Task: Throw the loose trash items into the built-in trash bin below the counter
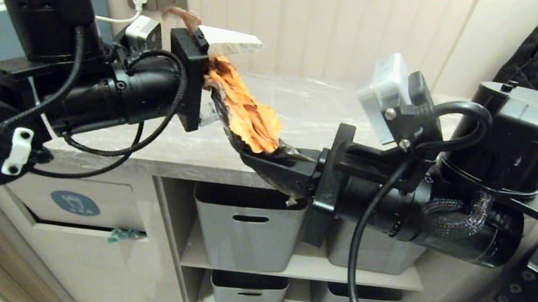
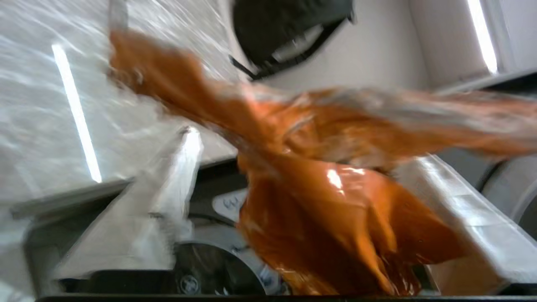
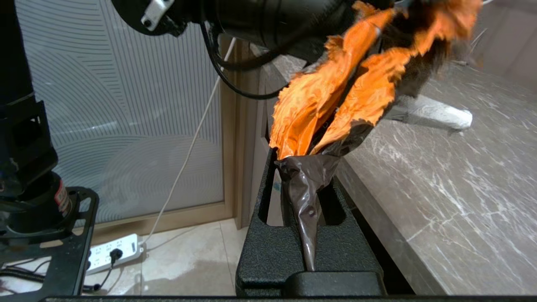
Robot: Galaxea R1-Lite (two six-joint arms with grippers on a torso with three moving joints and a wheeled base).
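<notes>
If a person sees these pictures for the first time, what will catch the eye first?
First, the bright orange trash, hanging in the air above the counter between the two black arms. The right gripper pinches its dark plastic tail, while the left gripper stands open around its upper end. Below left, the bin flap shows a blue icon.

Orange trash (image 2: 327, 218) blurred (left hand (image 2: 293, 201) fingers too)

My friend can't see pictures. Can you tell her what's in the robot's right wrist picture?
The right end effector is shut on the dark plastic tail of an orange crumpled wrapper, held up beside the grey marble counter. The left arm's black body crosses above, with a white power strip on the floor.
</notes>
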